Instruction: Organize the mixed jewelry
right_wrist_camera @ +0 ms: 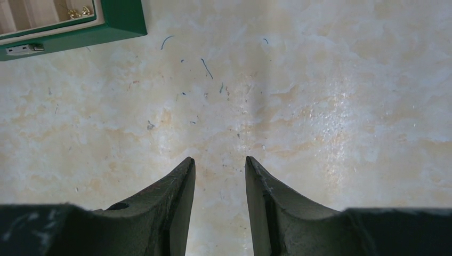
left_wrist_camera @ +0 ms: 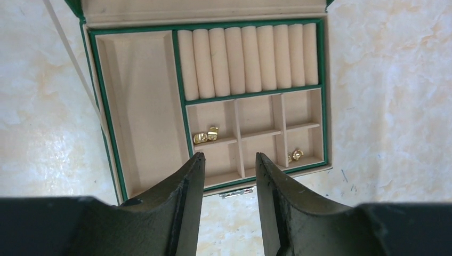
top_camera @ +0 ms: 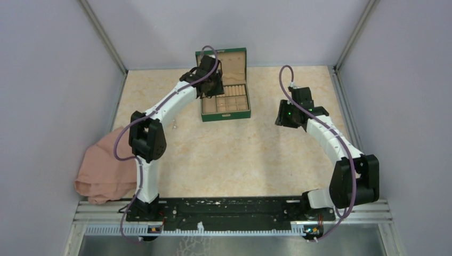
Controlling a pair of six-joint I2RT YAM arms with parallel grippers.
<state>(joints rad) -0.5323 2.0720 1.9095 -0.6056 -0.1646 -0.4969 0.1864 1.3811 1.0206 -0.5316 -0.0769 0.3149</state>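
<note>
2 gold pieces [left_wrist_camera: 200, 138], side by side

1. I am facing a pale marbled table [top_camera: 240, 154].
2. A green box [top_camera: 234, 104] is sitting open at its far middle.
3. A pink cloth [top_camera: 104, 170] is lying bunched at its left edge.
4. Thread scraps [right_wrist_camera: 206, 68] are lying near the box.

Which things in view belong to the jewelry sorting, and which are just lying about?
Job:
- gold pieces in one small compartment
- corner gold pieces
- green box holding them

Lying about:
- pink cloth at the left
- lint threads on the table
</note>
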